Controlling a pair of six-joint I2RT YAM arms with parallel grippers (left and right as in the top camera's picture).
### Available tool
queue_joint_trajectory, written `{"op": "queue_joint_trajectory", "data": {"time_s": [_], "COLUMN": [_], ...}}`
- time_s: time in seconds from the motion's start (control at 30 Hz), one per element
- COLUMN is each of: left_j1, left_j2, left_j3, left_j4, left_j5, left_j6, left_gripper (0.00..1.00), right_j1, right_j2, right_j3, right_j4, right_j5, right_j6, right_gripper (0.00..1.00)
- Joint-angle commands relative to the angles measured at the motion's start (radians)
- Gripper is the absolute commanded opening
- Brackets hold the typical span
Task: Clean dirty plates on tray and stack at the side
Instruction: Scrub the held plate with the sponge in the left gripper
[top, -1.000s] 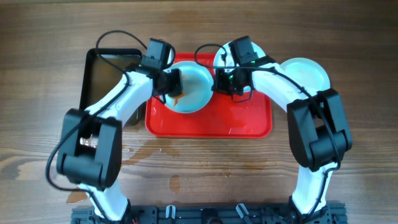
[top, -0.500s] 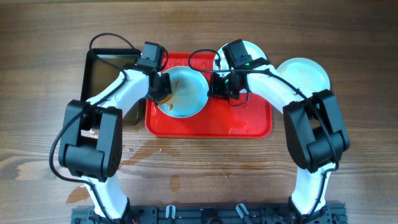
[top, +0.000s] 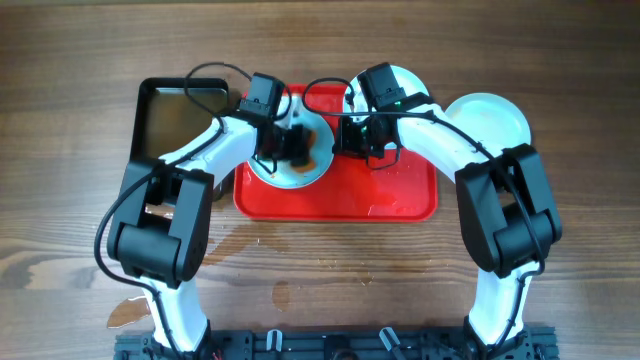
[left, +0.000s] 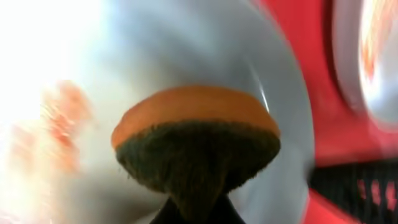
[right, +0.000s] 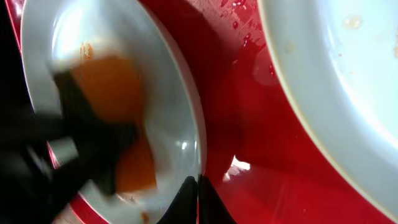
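Note:
On the red tray (top: 390, 195) a pale plate (top: 312, 170) with orange-brown smears is held tilted. My right gripper (top: 340, 136) is shut on its right rim, seen in the right wrist view (right: 198, 186) pinching the plate (right: 177, 93). My left gripper (top: 288, 144) is shut on an orange sponge with a dark scouring side (left: 196, 140) and presses it against the plate's face (left: 186, 50). A second plate (top: 400, 82) lies at the tray's back right, partly hidden by the right arm. A third plate (top: 492, 115) lies on the table right of the tray.
A black rectangular pan of brownish liquid (top: 175, 110) stands left of the tray. Wet patches (top: 240, 240) mark the wooden table in front of the tray. The tray floor (right: 261, 137) is wet, with the second plate (right: 336, 81) close by.
My left gripper has moved right with the sponge, from the plate's left edge onto the middle of its face. The right gripper keeps hold of the rim.

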Motion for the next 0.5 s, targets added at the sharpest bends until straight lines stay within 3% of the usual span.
{"op": "queue_joint_trajectory", "data": {"time_s": [0.0, 0.07, 0.2, 0.3, 0.47], "left_j1": [0.008, 0.008, 0.008, 0.01, 0.033], "left_j2": [0.044, 0.044, 0.044, 0.043, 0.043], "left_j3": [-0.02, -0.019, -0.019, -0.019, -0.019], "left_j4": [0.134, 0.159, 0.0, -0.141, -0.211], "left_j5": [-0.312, -0.397, -0.418, -0.213, 0.121], "left_j6": [-0.125, -0.175, -0.328, -0.323, -0.313], "left_gripper": [0.04, 0.04, 0.04, 0.04, 0.04], "right_j1": [0.008, 0.008, 0.008, 0.008, 0.008], "right_j2": [0.015, 0.015, 0.015, 0.015, 0.015], "right_j3": [0.007, 0.007, 0.007, 0.007, 0.007], "right_j4": [0.007, 0.006, 0.005, 0.007, 0.004], "right_j5": [-0.039, -0.039, -0.039, -0.039, -0.039], "right_j6": [-0.02, -0.021, -0.022, -0.021, -0.021], "right_gripper": [0.04, 0.04, 0.04, 0.04, 0.04]}}
